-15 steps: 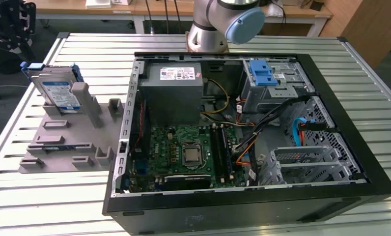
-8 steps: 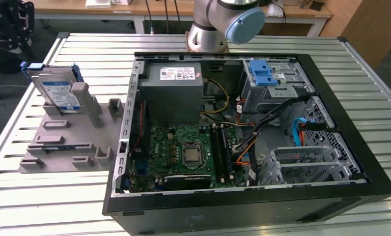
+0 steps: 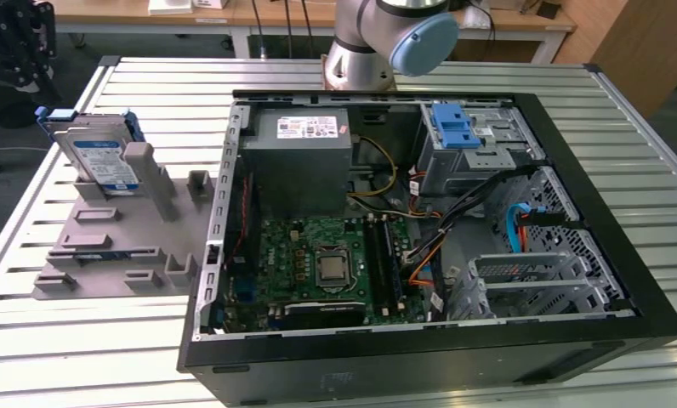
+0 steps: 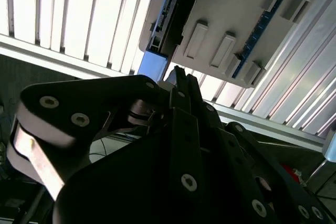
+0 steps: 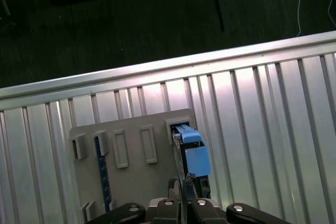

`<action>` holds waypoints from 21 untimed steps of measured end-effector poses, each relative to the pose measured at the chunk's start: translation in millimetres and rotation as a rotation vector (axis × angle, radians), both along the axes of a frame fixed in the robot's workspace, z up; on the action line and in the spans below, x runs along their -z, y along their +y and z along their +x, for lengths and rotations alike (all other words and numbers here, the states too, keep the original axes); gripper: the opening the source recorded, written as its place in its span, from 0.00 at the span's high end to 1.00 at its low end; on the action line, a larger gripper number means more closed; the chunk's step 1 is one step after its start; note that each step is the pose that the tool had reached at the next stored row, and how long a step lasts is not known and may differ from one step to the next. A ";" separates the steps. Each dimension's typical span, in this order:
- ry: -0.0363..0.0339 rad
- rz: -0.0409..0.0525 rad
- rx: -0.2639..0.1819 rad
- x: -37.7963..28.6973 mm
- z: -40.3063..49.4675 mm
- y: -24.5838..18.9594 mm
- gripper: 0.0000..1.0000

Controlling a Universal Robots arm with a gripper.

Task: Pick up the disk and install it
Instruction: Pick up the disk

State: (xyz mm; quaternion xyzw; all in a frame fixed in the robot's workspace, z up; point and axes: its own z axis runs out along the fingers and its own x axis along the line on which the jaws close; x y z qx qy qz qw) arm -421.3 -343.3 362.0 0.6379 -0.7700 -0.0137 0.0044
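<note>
My hand is clenched on nothing: the two fingers lie pressed together and come to a single dark tip. In both wrist views that tip points down toward the disk, and I am clear of it, not touching.

The disk stands on edge in a slot at one end of a grey fixture. From above I see its blue carrier end-on and the thin dark edge of the drive beside it. In the exterior view the label side faces the camera, silver with a blue-and-white label, and the blue carrier frames it.

The fixture is a flat plate with several raised slots and posts. A thin blue strip sits in one of its other slots. The plate lies on the ribbed metal bench, near the bench's edge on the exterior view's left.

Farther off, to the exterior view's right of the fixture, an open computer case lies on its side on the same bench. Inside it I see a green motherboard, a large grey box with a white sticker, and a blue ridged latch on a metal drive cage. Beyond the case stands the base of my arm.
</note>
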 end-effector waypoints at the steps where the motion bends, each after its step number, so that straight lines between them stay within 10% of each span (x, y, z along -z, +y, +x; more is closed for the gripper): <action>1: 0.0000 0.0000 0.000 0.0 0.0 0.0 0.83; 21: 0.0000 0.0000 -0.045 2.2 -0.1 0.3 0.46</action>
